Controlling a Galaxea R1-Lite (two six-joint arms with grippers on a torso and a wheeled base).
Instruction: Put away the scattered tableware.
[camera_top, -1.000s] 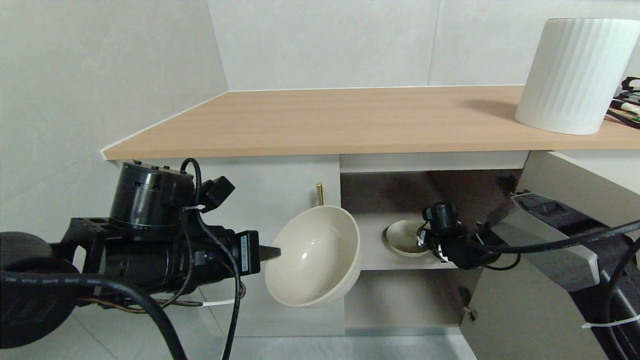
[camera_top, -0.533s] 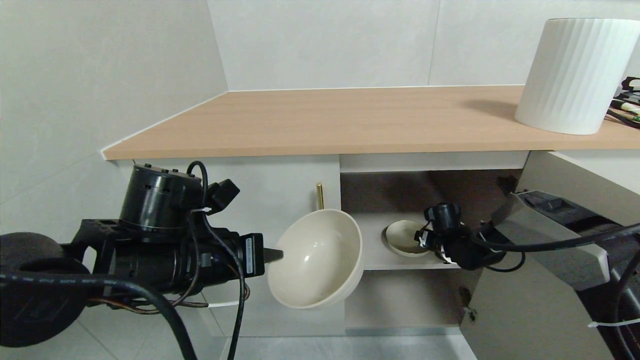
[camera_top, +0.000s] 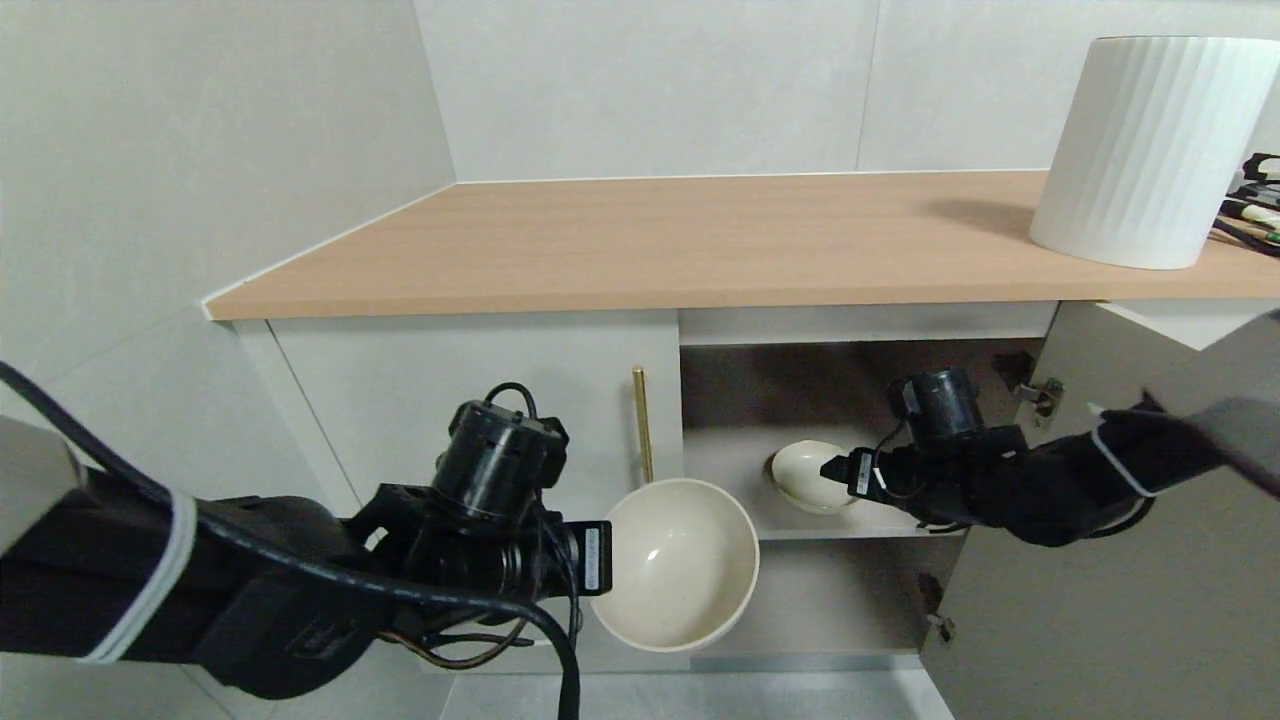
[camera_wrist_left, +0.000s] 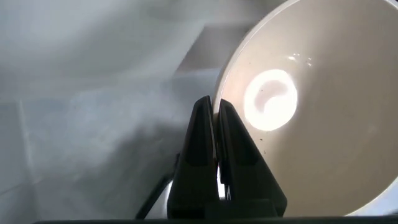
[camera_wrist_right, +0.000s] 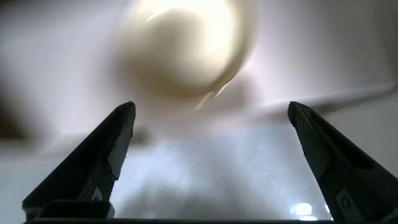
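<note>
A large cream bowl (camera_top: 680, 565) hangs in the air in front of the lower cabinet, low and just left of its open half. My left gripper (camera_top: 600, 560) is shut on the bowl's rim, and in the left wrist view the two fingers (camera_wrist_left: 205, 134) pinch the edge of the bowl (camera_wrist_left: 311, 106). A small cream dish (camera_top: 803, 475) sits on the cabinet shelf (camera_top: 735, 505). My right gripper (camera_top: 832, 470) is open right beside that dish, holding nothing. The right wrist view has the dish (camera_wrist_right: 186, 43) just beyond the spread gripper (camera_wrist_right: 210, 109).
The cabinet's right door (camera_top: 1050, 600) stands open, while the left door (camera_top: 450, 390) is closed, with a gold handle (camera_top: 640, 425). A white ribbed container (camera_top: 1150, 150) stands on the wooden countertop (camera_top: 650, 240). There is room on the shelf left of the dish.
My left arm has carried the large bowl down and to the right, toward the cabinet opening. My right arm has changed pose, its gripper now pointing at the small dish from the right.
</note>
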